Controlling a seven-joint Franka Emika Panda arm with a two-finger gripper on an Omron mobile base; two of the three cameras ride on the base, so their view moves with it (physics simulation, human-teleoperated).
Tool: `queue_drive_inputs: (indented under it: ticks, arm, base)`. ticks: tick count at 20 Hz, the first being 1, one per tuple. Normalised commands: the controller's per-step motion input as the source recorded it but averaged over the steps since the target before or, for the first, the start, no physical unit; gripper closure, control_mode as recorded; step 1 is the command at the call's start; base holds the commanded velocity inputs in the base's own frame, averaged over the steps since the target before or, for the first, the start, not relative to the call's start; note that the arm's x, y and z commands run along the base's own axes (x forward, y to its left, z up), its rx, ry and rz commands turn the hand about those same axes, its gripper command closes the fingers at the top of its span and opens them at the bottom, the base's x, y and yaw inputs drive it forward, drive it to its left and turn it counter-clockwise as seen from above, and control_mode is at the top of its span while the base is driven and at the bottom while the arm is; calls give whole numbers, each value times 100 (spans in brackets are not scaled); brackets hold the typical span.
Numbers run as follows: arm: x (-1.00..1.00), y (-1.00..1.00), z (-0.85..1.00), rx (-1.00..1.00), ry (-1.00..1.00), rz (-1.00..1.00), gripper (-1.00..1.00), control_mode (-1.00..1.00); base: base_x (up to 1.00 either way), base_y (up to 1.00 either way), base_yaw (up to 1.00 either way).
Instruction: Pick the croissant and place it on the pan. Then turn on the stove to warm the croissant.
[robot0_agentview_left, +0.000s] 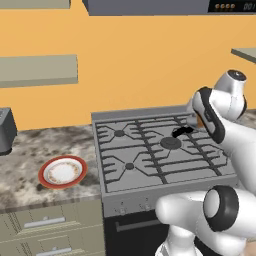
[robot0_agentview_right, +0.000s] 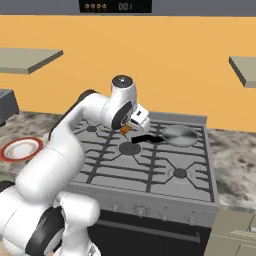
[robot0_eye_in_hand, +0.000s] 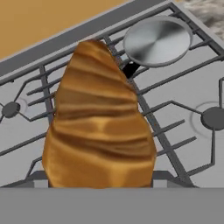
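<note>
Item, carry step: croissant (robot0_eye_in_hand: 99, 127) clenched in your pincer (robot0_agentview_right: 128, 128), aloft over the stove (robot0_agentview_right: 150, 165) grates, pan (robot0_agentview_right: 179, 135) near on the back right burner; keep it level, centre over the pan, lower before releasing.

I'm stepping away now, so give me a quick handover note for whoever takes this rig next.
Gripper: shut on the croissant, held in the air above the stove grates, short of the pan.
Pan: empty, on the stove's back right burner, black handle pointing toward the gripper.
Plate: empty, on the counter left of the stove.
Done: croissant picked up.
Left: carry it over the pan, set it down, release, then turn a front knob to light the burner under the pan.
</note>
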Motion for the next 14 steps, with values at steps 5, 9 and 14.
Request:
queue_drive_inputs:
  ticks: [5, 9, 14]
  arm:
    - [60, -47, 0, 3, 13, -4, 100, -100]
    - [62, -35, -6, 0, 16, -3, 100, -100]
    - [45, -44, -24, 0, 5, -4, 100, -100]
  base:
    - [0, 0, 0]
    - [0, 0, 0]
    - [0, 0, 0]
